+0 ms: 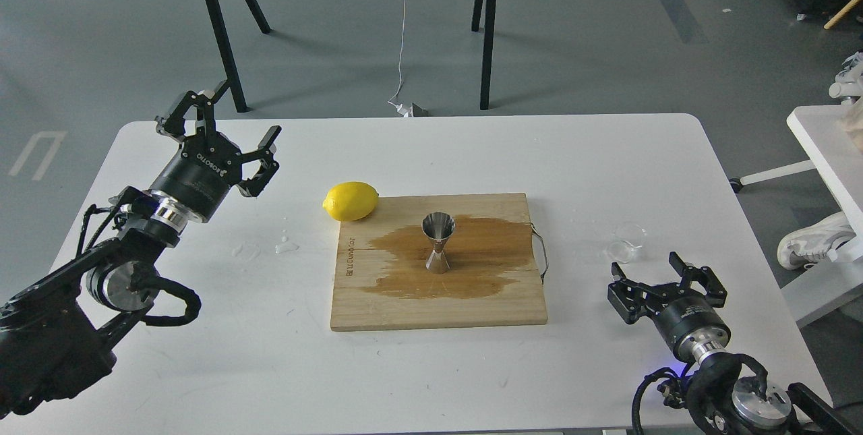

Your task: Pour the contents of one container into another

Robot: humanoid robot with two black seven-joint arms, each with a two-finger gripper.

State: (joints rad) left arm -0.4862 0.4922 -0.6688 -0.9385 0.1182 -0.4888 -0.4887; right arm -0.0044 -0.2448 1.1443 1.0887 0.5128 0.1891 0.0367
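A white table [202,354] with rounded corners fills most of the view. At its centre lies a square wooden board [438,307], marked by a wide, dark wet stain around its middle. On that stain stands the steel jigger [438,243], upright and hourglass-shaped, its open mouth facing up; what is inside it cannot be made out. A lemon [350,201] rests at the board's far left corner, touching its edge. A few water drops [286,245] lie on the table left of the board.

The left arm reaches in from the left, its claw [237,131] raised above the table's far left area with fingers spread apart, holding nothing. The right arm comes from the near right corner; its claw [664,281] hangs low over the table, fingers apart and empty.

The small clear glass cup [627,241] stands upright on the table to the right of the board, just beyond the right claw. It is faint against the white surface and looks empty or nearly so, though that is hard to judge.

The step in hand appears to be grasping the cup. To do it well, the right claw should move forward and close gently around the cup's wall, below the thin rim, keeping it level before carrying it to the jigger.
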